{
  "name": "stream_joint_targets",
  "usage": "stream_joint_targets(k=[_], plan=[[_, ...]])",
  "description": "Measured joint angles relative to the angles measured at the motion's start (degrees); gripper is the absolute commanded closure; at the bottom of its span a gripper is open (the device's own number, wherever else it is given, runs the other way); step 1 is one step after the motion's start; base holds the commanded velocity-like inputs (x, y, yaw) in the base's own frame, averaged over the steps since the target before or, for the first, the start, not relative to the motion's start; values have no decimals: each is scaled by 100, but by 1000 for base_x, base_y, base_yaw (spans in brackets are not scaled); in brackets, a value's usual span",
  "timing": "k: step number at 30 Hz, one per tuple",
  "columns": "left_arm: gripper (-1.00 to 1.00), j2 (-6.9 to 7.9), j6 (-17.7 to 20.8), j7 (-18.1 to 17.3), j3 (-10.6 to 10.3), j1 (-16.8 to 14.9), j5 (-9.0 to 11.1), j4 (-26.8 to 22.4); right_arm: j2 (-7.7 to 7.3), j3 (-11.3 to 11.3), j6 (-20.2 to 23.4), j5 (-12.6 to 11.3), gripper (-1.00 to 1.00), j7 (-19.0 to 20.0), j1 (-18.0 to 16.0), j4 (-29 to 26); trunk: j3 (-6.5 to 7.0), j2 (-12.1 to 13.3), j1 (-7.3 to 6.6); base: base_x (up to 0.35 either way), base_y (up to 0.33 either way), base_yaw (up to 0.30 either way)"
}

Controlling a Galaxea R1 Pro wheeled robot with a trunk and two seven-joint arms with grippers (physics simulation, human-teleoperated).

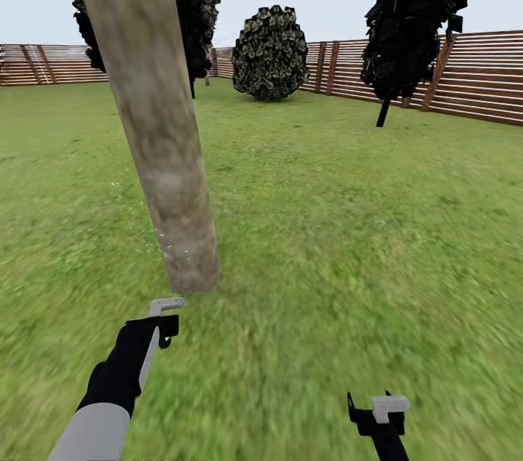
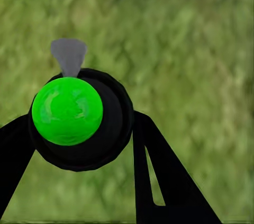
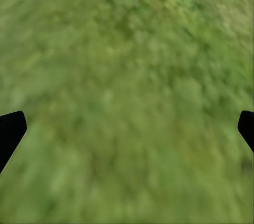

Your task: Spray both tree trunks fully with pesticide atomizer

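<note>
Grass (image 1: 349, 243) runs from under our arms out to the fence (image 1: 479, 76), and it is the biggest thing we see. Next in size is the trunk (image 1: 149, 105), a thick grey-brown column leaning toward 11 o'clock as it rises, its foot at about 12 o'clock from our left hand (image 1: 164, 316) and just beyond it. A second tree (image 1: 414, 18) stands far off at 1 o'clock, near the fence, with a round bush (image 1: 270, 53) between the two.

Our left hand is pinched on the atomizer (image 2: 79, 121); the left wrist view shows a black body with a green ball top held between the two fingers (image 2: 164, 176), and a grey nozzle (image 2: 69, 55) aimed at the trunk's foot, which shows at that picture's edge. From the head, the gripper's pale piece sits at the tip of the left arm, near the trunk but not touching it. We see pale specks of pesticide on and beside the trunk's lower part.

Our right hand (image 3: 127, 128) is spread, with bare grass between its tips. It hangs low at 5 o'clock, well apart from the trunk.

We judge the left arm the nearer one, and the spray must climb along the trunk's lean.
</note>
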Motion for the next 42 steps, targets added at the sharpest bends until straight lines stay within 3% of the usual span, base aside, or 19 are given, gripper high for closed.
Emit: stream_joint_targets(k=[3, 8, 13, 17, 20, 22, 31, 35, 37, 40, 42], plan=[[100, -109, 57, -6, -90, -97, 34, 102, -20, -1, 0, -5, -100, -8, 0, 1, 0, 0, 0, 0, 0, 19], [100, -468, 152, -14, -507, -631, 55, 151, -35, -1, 1, -7, -100, -11, 0, 4, 1, 0, -1, 0, 0, 2], [100, -474, 378, -10, -543, -1019, -9, 155, -36, -1, 3, -6, -100, -11, 0, 6, 0, 0, 0, 0, 0, 0], [100, -340, 516, -16, -507, -1053, -75, 146, -36, -1, 5, -6, -100, -11, 0, 8, 0, 0, 0, 0, 0, 0], [100, -96, 531, -22, -496, -1027, -105, 144, -36, 0, 7, -6, -100, -11, 0, 9, 0, 0, 0, 0, 0, 0], [100, -13, 532, -25, -495, -1015, -75, 119, -36, -1, 6, -6, -100, -11, 0, 9, 0, 0, 0, 0, 0, 0], [100, -95, 534, -26, -553, -1040, -40, 58, -36, -1, 7, -6, -100, -11, 0, 9, 0, 0, 0, 79, 0, 0], [100, -29, 545, -22, -544, -1037, -79, 58, -36, -1, 9, -6, -100, -11, 0, 9, 0, 0, 0, 28, 0, 0], [100, 78, 554, -20, -512, -1033, -119, 33, -36, 0, 7, -6, -100, -11, 0, 9, 0, 0, 0, 3, 0, 0], [100, 429, 594, -26, -492, -1022, -111, -7, -36, 0, 6, -6, -100, -11, 0, 9, 0, 0, 0, 0, 0, 0], [100, 499, 601, -31, -500, -1015, -46, -12, -36, -1, 2, -6, -100, -11, 0, 9, 0, 0, 0, 0, 0, 0]])
